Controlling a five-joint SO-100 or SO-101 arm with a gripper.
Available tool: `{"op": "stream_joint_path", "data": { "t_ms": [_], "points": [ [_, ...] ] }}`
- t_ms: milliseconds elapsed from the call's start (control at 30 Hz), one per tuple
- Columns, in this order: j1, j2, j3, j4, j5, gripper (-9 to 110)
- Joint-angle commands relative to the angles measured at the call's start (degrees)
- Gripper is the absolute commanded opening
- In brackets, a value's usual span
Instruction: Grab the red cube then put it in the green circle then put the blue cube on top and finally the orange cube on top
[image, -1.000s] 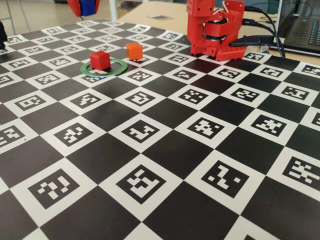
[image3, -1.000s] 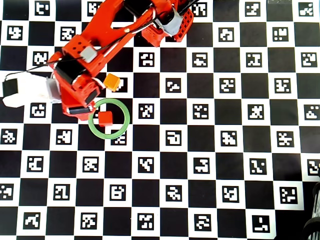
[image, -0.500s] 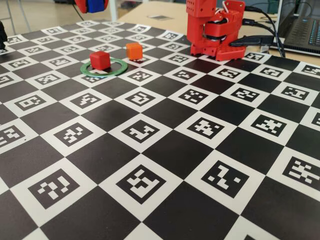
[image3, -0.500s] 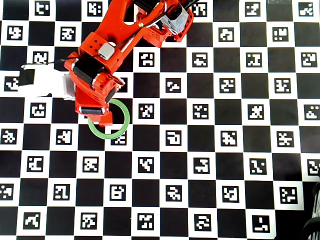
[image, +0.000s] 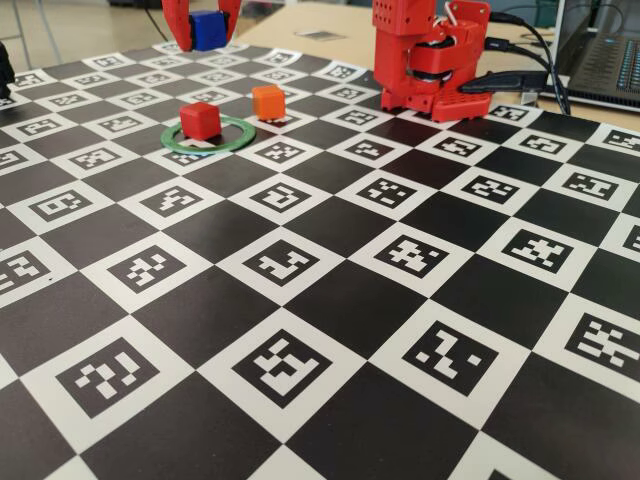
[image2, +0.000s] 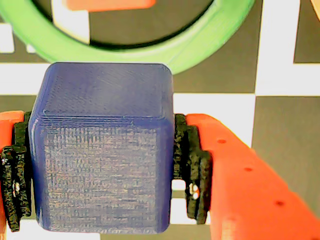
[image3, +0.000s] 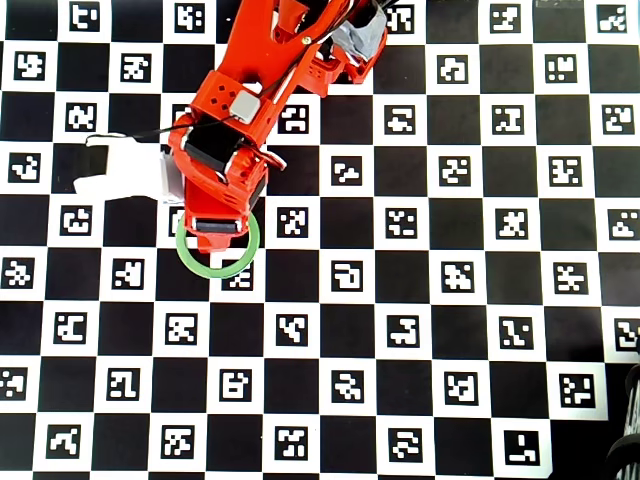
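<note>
My gripper (image: 204, 40) is shut on the blue cube (image: 208, 28) and holds it high above the board, behind the green circle (image: 232, 133). The red cube (image: 200, 119) sits inside the green circle, towards its left side. The orange cube (image: 268, 101) stands on the board just right of and behind the ring, apart from it. In the wrist view the blue cube (image2: 100, 90) fills the space between the black pads (image2: 192, 170) of my gripper (image2: 102, 172). Beyond it lie the green circle (image2: 210, 35) and an edge of the red cube (image2: 107, 4). In the overhead view the arm hides all three cubes; my gripper (image3: 220, 232) hangs over the ring (image3: 215, 270).
The board is a black and white checker mat with printed markers. The arm's red base (image: 425, 60) stands at the back right with cables (image: 520, 80) beside it. A laptop (image: 605, 60) lies at the far right. A dark object (image3: 625, 450) sits at the overhead view's bottom right corner.
</note>
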Motion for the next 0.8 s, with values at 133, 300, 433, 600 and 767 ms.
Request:
{"op": "stream_joint_path", "data": {
  "t_ms": [133, 300, 433, 600, 767],
  "points": [
    [0.35, 2.9, 1.67, -5.19, -3.25, 10],
    [1.49, 0.44, 2.02, -7.47, -4.39, 10],
    [1.85, -0.53, 2.11, -8.53, -5.27, 10],
    [1.85, -1.49, 2.99, -9.84, -5.8, 10],
    [1.85, -2.11, 4.75, -11.43, -6.5, 10]
  ]
}}
